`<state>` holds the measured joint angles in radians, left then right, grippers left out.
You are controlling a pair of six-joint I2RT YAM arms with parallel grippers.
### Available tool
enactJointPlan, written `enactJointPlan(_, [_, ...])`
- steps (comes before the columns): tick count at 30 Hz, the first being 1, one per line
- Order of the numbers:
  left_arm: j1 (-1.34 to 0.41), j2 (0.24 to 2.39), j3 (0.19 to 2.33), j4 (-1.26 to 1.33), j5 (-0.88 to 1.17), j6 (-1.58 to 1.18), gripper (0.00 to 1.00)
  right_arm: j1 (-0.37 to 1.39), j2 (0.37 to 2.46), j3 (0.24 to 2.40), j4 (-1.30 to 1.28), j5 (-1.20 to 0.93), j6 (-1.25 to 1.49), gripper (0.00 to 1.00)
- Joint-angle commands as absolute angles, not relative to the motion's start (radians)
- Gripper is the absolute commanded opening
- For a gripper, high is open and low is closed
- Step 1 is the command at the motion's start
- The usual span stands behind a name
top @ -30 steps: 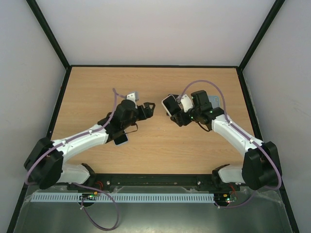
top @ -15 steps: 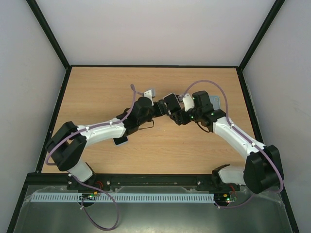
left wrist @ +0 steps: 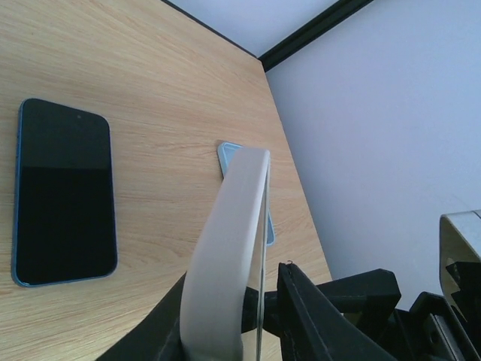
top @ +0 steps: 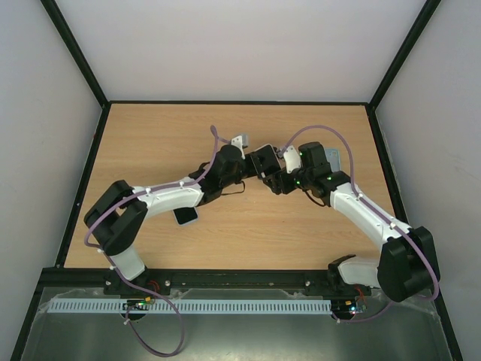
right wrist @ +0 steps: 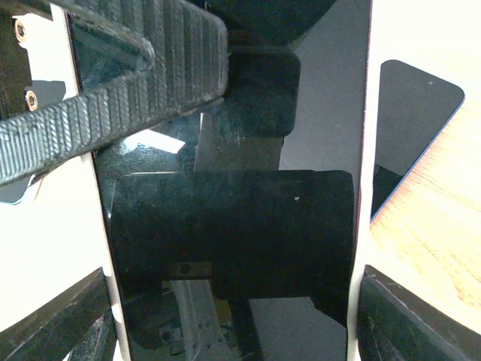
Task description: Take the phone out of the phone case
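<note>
The phone in its white phone case is held up above the table's middle, between the two arms. My right gripper is shut across its width. In the right wrist view the black screen fills the space between the fingers, with the case's white rim at the side. My left gripper is closing on the case's far edge. The white case edge stands between the left gripper's black fingers. One ribbed left finger lies over the screen's corner.
A second phone, dark blue, lies face up on the wood under the left arm, and the blue phone in the left wrist view is another one, beneath the held phone. A pale blue case lies flat beside the right arm. Black frame rails edge the table.
The left arm swung right from near the blue phone to the held phone, and its jaws narrowed onto the case edge. The right arm kept its grip and barely moved.
</note>
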<state>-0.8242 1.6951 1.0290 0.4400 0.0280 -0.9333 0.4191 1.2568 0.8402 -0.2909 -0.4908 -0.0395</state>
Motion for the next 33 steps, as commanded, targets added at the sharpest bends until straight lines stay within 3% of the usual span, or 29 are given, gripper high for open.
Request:
enactJointPlan(1, [-0.826,1.713,1.064,0.471,0.076,-0.939,0.26,0.417,1.217,0.842,-0.219,-0.484,-0.037,0.32])
enactJointPlan(10, [-0.826,1.738,1.089,0.469,0.135,-0.936,0.21,0.417,1.216,0.841,-0.215,-0.479,-0.036,0.32])
enactJointPlan(13, [-0.823,1.737,1.087,0.473,0.146,-0.925,0.12,0.417,1.212,0.840,-0.216,-0.480,-0.034,0.33])
enactJointPlan(16, [-0.808,1.723,1.075,0.485,0.171,-0.907,0.07,0.417,1.208,0.844,-0.221,-0.479,-0.038,0.45])
enactJointPlan(23, [-0.720,1.595,1.026,0.418,0.235,-0.818,0.03,0.417,1.178,0.891,-0.296,-0.521,-0.104,1.00])
enactJointPlan(28, [-0.653,1.480,1.003,0.287,0.290,-0.694,0.03,0.417,1.132,0.947,-0.412,-0.612,-0.133,0.97])
enactJointPlan(33, [-0.615,1.365,0.924,0.289,0.485,-0.548,0.03,0.406,1.118,1.010,-0.536,-0.663,-0.163,0.97])
